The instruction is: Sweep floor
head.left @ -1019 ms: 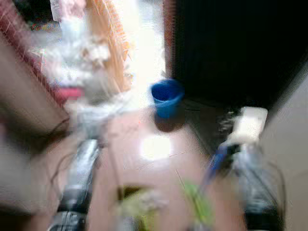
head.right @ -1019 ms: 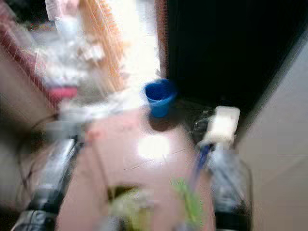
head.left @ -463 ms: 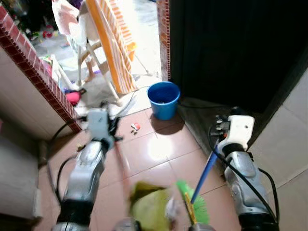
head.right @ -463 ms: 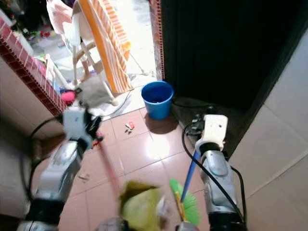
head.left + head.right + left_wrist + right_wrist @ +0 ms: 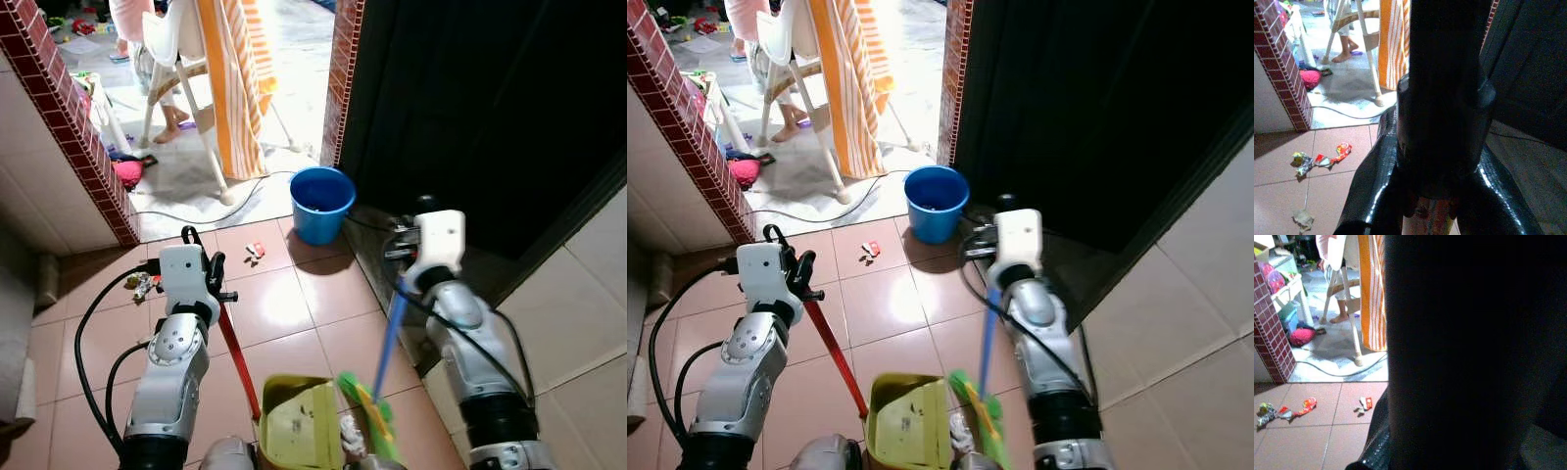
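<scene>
only the right arm has shifted; left gripper (image 5: 217,294) pinches the dustpan (image 5: 297,423) handle, right gripper (image 5: 399,281) grips the broom (image 5: 377,392); wrappers (image 5: 254,252) beside the bucket (image 5: 322,203) may scatter.

Both arms are silver-grey metal tubes with darker black collars low down near the elbows. Each wrist carries a boxy white camera housing, the left one (image 5: 184,277) and the right one (image 5: 440,239), with black fittings beside it. Thick black cables (image 5: 91,323) loop loosely from the wrists down along each forearm.
</scene>
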Available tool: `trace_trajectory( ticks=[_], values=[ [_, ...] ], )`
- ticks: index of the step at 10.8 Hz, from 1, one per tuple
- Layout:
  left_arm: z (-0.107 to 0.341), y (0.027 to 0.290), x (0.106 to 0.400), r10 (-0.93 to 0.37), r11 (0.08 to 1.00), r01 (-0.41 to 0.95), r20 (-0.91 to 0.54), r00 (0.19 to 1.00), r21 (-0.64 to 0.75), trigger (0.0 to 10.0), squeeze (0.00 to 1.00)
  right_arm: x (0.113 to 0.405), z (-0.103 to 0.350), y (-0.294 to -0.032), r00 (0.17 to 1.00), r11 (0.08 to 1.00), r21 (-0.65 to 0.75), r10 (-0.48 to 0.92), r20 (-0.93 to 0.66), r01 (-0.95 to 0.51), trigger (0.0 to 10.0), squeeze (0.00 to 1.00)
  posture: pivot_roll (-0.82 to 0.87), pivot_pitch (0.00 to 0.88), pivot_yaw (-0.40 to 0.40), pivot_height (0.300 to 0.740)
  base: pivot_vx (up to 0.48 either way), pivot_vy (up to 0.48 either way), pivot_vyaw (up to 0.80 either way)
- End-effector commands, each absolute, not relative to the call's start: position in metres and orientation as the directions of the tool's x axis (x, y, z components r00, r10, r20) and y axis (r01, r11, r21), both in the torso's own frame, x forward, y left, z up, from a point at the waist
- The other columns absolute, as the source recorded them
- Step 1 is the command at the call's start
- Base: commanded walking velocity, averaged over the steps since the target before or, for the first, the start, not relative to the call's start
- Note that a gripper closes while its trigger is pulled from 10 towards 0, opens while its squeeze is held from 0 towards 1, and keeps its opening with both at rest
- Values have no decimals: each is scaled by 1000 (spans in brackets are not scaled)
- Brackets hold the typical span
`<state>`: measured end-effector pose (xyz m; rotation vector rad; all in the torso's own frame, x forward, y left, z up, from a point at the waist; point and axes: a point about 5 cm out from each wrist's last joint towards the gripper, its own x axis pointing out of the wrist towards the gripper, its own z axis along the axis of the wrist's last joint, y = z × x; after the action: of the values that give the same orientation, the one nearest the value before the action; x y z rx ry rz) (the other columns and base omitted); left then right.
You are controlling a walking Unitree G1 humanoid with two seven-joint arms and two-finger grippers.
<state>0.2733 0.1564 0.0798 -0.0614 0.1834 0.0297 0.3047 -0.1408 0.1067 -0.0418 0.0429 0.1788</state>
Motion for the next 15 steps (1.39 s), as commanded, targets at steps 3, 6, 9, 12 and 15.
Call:
trace_trajectory(
  ticks=[3, 6, 9, 12, 15],
  values=[
    [100, 156, 285, 2, 1000, -5, -87, 996, -28, 10000, 0, 291, 104, -149, 987, 982, -100, 158, -18, -159, 10000, 0, -27, 0, 43, 740, 0, 0, 267],
    [105, 156, 286, 21, 998, -24, -56, 998, -62, 10000, 0, 295, 105, -147, 987, 983, -93, 158, -1, -157, 10000, 0, -2, 0, 34, 740, 0, 0, 800],
    [105, 163, 291, 19, 1000, -18, -49, 999, 20, 10000, 0, 301, 117, -138, 980, 972, -143, 194, 46, -186, 10000, 0, 1, 0, 53, 740, 0, 0, 800],
    [107, 169, 288, 48, 998, -49, -33, 998, -31, 10000, 0, 295, 111, -145, 985, 977, -135, 170, 41, -163, 10000, 0, -9, 0, 71, 740, 0, 0, 800],
    [106, 144, 286, -89, 990, 86, -18, 996, -112, 10000, 0, 298, 114, -152, 987, 974, -179, 150, 48, -140, 10000, 0, -20, 0, 63, 740, 0, 0, 800]
  ],
)
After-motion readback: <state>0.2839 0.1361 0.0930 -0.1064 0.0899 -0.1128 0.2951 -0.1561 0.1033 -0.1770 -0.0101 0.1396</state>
